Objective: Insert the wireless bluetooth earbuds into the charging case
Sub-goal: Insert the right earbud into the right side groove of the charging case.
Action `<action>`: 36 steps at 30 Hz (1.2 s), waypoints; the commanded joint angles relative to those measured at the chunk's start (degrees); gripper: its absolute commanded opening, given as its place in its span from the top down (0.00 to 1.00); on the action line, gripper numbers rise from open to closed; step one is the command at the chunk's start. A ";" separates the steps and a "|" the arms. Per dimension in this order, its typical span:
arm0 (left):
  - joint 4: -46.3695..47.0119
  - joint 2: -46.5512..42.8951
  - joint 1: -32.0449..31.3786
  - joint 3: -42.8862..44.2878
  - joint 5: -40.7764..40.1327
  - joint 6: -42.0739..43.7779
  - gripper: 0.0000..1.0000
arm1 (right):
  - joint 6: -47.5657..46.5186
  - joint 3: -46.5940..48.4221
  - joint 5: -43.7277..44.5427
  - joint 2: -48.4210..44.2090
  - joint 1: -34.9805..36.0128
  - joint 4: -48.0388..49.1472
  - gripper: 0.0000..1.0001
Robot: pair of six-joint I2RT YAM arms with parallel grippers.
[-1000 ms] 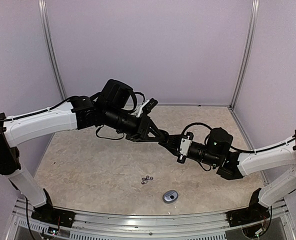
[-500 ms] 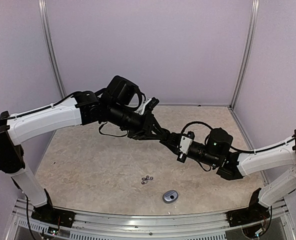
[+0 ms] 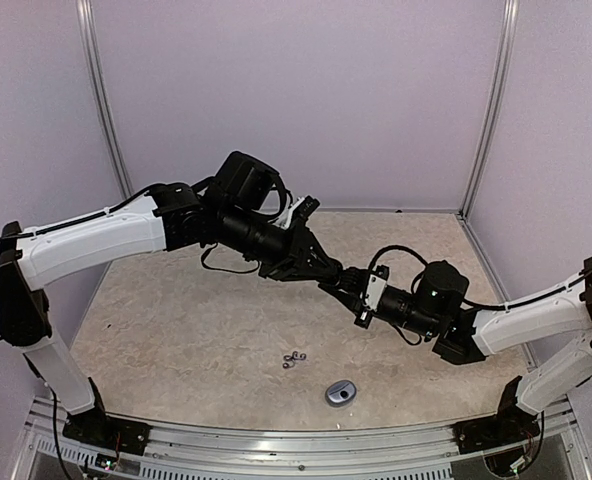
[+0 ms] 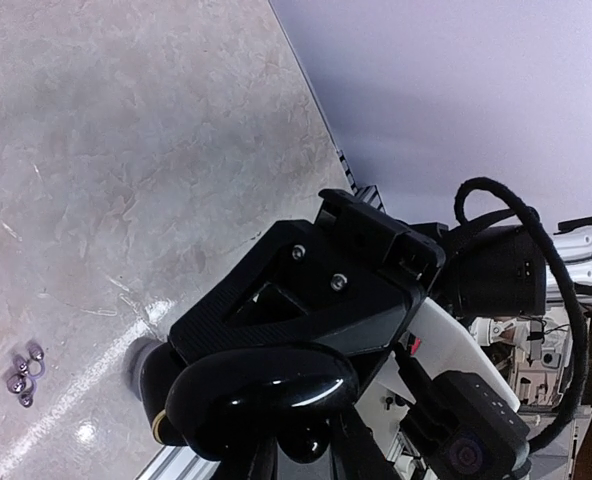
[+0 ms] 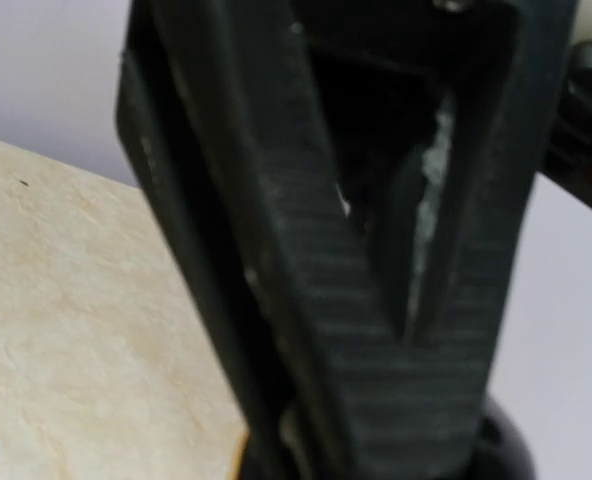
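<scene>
Several tiny silvery earbuds point(image 3: 294, 359) lie in a cluster on the table near the front; they also show in the left wrist view point(image 4: 26, 372). A grey-blue oval charging case point(image 3: 341, 392) lies just right of them. Both arms meet in mid-air over the table's middle. My left gripper point(image 3: 334, 274) is shut on a glossy black charging case point(image 4: 266, 390). My right gripper point(image 3: 356, 293) presses up to the same case from the other side, with one finger point(image 4: 316, 290) lying over it. I cannot see its grip. No black buds show.
The marbled table point(image 3: 176, 320) is walled in by pale panels at the left, back and right. An aluminium rail point(image 3: 276, 440) runs along the front edge. The grey case peeks out behind the black one in the left wrist view point(image 4: 134, 365).
My left arm has swung a little to the right, and the right arm has shifted slightly with it. The grippers stay joined at the black case. The things on the table have not moved.
</scene>
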 commanded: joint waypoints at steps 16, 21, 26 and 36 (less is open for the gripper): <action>-1.85 2.09 -0.08 2.08 -2.55 -0.32 0.69 | 4.32 0.02 -3.26 -1.18 1.45 10.62 1.00; -3.63 1.37 -0.17 2.74 -4.30 0.12 0.66 | 5.06 -0.20 -3.08 -1.34 1.14 11.29 1.00; -4.37 0.52 -0.04 2.98 -6.14 0.51 0.63 | 5.79 -0.62 -3.26 -1.42 0.84 11.90 1.00; -4.46 -0.81 0.28 3.21 -8.50 0.87 0.60 | 6.78 -1.08 -3.46 -1.61 0.62 12.56 1.00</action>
